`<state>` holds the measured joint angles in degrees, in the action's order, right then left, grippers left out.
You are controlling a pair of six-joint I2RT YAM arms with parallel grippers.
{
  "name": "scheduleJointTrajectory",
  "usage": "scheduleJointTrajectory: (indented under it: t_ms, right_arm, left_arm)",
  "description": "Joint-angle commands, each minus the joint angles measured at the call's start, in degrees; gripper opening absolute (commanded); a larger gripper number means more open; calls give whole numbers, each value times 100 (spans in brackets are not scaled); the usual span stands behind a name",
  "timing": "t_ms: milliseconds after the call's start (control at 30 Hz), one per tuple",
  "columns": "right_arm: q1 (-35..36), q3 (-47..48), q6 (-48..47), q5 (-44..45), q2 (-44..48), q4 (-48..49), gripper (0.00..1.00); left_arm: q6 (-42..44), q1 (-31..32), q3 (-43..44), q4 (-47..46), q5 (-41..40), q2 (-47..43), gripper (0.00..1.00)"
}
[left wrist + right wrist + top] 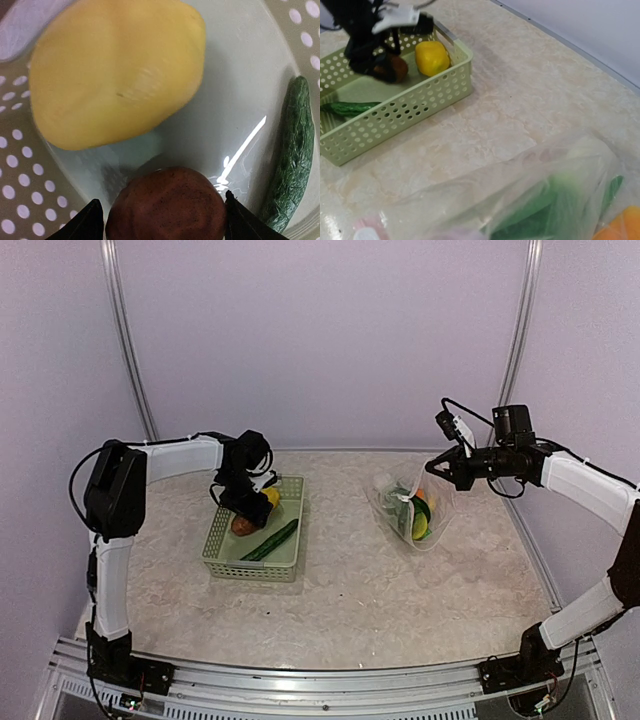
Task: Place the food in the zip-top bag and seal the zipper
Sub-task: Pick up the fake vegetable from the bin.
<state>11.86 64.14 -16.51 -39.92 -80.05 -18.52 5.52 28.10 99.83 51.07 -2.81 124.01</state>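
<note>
The left pincer (242, 510) reaches down into the basket with its jaws spread wide, one fingertip at each flank of a round brown piece (165, 205); whether they press on it or only straddle it cannot be told. Across the marbled counter (380, 590), the right pincer (436, 468) is clamped tight on the upper right edge of the zip-top bag (385, 498), holding the clear, floppy bag up off the surface, well apart from the basket.

The pale green perforated basket (250, 571) sits left of centre on the counter. Inside it, a long dark green cucumber (270, 540) lies slantwise toward the near right corner. A yellow lemon (117, 75) rests near the far wall, just beyond the brown piece and beside the left pincer.

The bag already carries part of the food: green pieces (540, 210) show through the cloudy plastic, with an orange piece (622, 225) at the lower right corner of the right wrist view and a yellow piece (418, 530) low in the bag in the overhead view.
</note>
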Motion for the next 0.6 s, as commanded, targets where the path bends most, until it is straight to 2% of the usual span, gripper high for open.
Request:
scheduleJointTrajectory:
  t_ms: [0, 100, 267, 567]
  right_arm:
    - [-70, -42, -43, -137, 113, 16, 0]
    - [-70, -46, -44, -156, 104, 15, 0]
    - [-74, -51, -29, -112, 87, 18, 0]
    - [-70, 245, 268, 259, 42, -25, 0]
  left_arm:
    - [-192, 231, -330, 380, -387, -236, 77]
    - [-338, 311, -505, 477, -652, -181, 77]
    - [-671, 447, -624, 497, -920, -210, 64]
    - [-1183, 1010, -128, 574, -1502, -1118, 53]
